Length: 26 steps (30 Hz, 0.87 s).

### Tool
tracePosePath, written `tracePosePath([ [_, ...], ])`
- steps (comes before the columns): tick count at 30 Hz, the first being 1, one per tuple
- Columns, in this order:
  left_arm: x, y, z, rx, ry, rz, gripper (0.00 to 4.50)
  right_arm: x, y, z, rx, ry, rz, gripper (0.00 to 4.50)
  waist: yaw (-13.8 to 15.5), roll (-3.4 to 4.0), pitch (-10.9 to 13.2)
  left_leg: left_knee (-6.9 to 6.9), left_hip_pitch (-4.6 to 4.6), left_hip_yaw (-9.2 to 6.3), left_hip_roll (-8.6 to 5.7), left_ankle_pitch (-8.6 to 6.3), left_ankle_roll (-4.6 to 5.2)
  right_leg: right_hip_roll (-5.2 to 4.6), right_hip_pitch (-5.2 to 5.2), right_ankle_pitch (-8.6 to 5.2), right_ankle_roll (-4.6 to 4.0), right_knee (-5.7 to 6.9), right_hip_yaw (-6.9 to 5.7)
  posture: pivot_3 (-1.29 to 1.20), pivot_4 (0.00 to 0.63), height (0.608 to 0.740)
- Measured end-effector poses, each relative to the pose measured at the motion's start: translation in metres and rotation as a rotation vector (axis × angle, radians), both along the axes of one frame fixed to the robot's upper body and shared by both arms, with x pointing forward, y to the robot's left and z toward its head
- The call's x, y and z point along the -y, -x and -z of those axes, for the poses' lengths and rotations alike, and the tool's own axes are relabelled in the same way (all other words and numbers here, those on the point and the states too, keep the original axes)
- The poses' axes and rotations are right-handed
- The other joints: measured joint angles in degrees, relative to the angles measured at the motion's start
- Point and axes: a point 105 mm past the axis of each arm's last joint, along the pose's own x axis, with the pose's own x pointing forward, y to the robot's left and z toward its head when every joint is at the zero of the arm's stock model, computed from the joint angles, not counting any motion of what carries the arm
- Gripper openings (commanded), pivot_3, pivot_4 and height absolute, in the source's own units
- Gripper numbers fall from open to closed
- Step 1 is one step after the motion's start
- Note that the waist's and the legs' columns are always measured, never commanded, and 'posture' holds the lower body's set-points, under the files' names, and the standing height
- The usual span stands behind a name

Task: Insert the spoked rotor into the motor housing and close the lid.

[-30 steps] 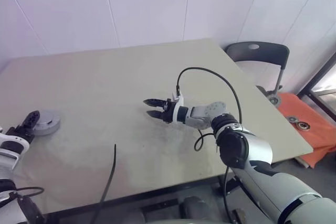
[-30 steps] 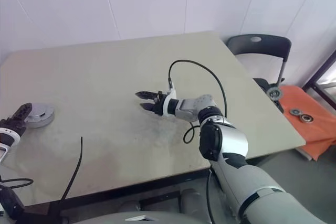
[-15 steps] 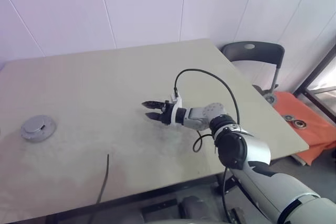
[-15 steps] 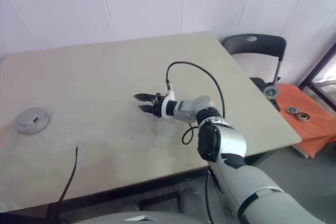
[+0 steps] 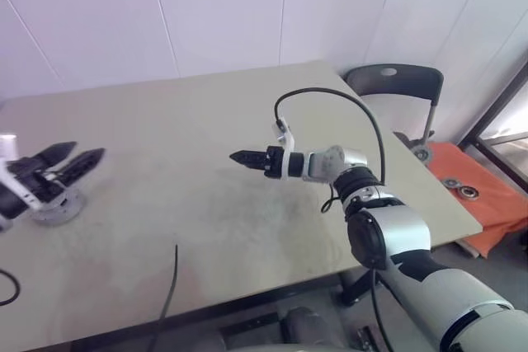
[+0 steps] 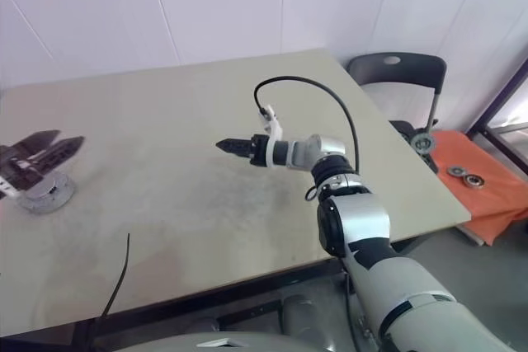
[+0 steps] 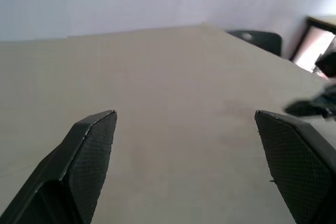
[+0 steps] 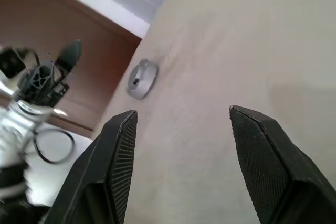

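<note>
A short round silver-grey puck (image 5: 56,208), which I take for the motor housing, sits near the table's left edge. Its top is a flat pale face with a small raised hub, possibly the lid; I cannot tell for sure. The spoked rotor is out of view. My left gripper (image 5: 82,152) is moving, open, well above the puck, pointing right, with nothing between its fingers (image 7: 89,145). My right gripper (image 5: 237,156) is held level over the middle of the table, pointing left toward the puck (image 8: 142,78). It is open and empty, its fingers (image 8: 118,150) well apart.
A thin black cable (image 5: 169,282) lies loose over the table's near edge. Behind the right corner stands a dark chair (image 5: 396,84). An orange mat (image 5: 487,204) with small metal rings lies on the floor at the right. A cable (image 5: 330,96) loops from my right wrist.
My left gripper, out of view half a second ago, has come back higher and further right, above the puck. My right gripper has rolled so its fingers show edge-on, and has risen slightly.
</note>
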Motion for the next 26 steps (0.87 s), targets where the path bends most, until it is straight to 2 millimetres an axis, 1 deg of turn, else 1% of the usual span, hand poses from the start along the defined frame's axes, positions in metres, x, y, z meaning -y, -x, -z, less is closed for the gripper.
tracePosePath([
  [3,0.026,-0.002,0.015,-0.05,-0.054,0.12,4.48,0.001,0.0,-0.01,0.191,0.062,-0.076,2.94,0.1,0.01,0.0,0.01,0.08,0.0,0.0,0.0,0.0,0.03,0.01,-0.01,-0.01,0.13,0.0,0.0,0.0,0.74],
  [5,0.039,-0.003,0.024,-0.067,-0.098,0.186,4.48,0.001,0.002,-0.016,0.319,0.106,-0.14,2.94,0.2,0.02,0.0,0.02,0.14,0.0,0.0,0.01,-0.01,0.04,0.04,-0.01,-0.01,0.17,0.0,0.0,0.0,0.74],
  [7,0.049,-0.004,0.027,-0.056,-0.138,0.237,4.48,0.003,0.004,-0.017,0.4,0.146,-0.182,2.94,0.2,0.01,0.0,0.04,0.15,0.0,0.0,0.02,-0.03,0.03,0.09,-0.01,-0.01,0.16,0.01,0.0,0.0,0.74],
  [9,0.062,-0.006,0.029,-0.032,-0.213,0.3,4.48,0.006,0.003,-0.018,0.474,0.19,-0.209,2.94,0.3,0.0,0.0,0.07,0.19,0.0,-0.01,0.02,-0.04,0.02,0.15,-0.01,-0.01,0.14,0.02,0.0,0.0,0.74],
  [12,0.08,-0.004,0.036,-0.021,-0.296,0.402,4.48,0.008,0.004,-0.021,0.642,0.256,-0.266,2.94,0.3,0.0,0.0,0.03,0.25,0.02,-0.02,0.02,-0.04,0.02,0.2,-0.02,-0.01,0.13,0.03,0.0,0.0,0.74],
  [15,0.092,-0.003,0.04,0.001,-0.364,0.473,4.48,0.007,0.013,-0.025,0.827,0.283,-0.358,2.94,0.3,0.01,0.0,0.03,0.26,0.02,-0.02,0.02,-0.04,0.02,0.19,-0.02,-0.01,0.13,0.05,0.0,0.0,0.74],
  [20,0.104,-0.004,0.033,0.053,-0.412,0.543,4.48,0.004,0.023,-0.031,0.989,0.28,-0.456,2.94,0.3,0.02,0.0,0.04,0.44,0.03,-0.02,0.03,-0.03,0.02,0.35,-0.02,-0.01,0.17,0.07,0.0,0.0,0.74],
  [24,0.109,-0.006,0.03,0.085,-0.4,0.564,4.48,0.011,0.027,-0.035,1.122,0.273,-0.498,2.94,0.4,0.02,0.0,0.08,0.55,0.03,-0.02,0.03,-0.03,0.01,0.53,-0.02,-0.01,0.13,0.07,0.0,0.0,0.74],
  [26,0.112,-0.006,0.033,0.089,-0.385,0.572,4.48,0.014,0.027,-0.031,1.142,0.272,-0.506,2.94,0.4,0.02,0.0,0.1,0.6,0.02,-0.02,0.03,-0.03,0.01,0.58,-0.02,-0.01,0.13,0.07,0.0,0.0,0.74],
])
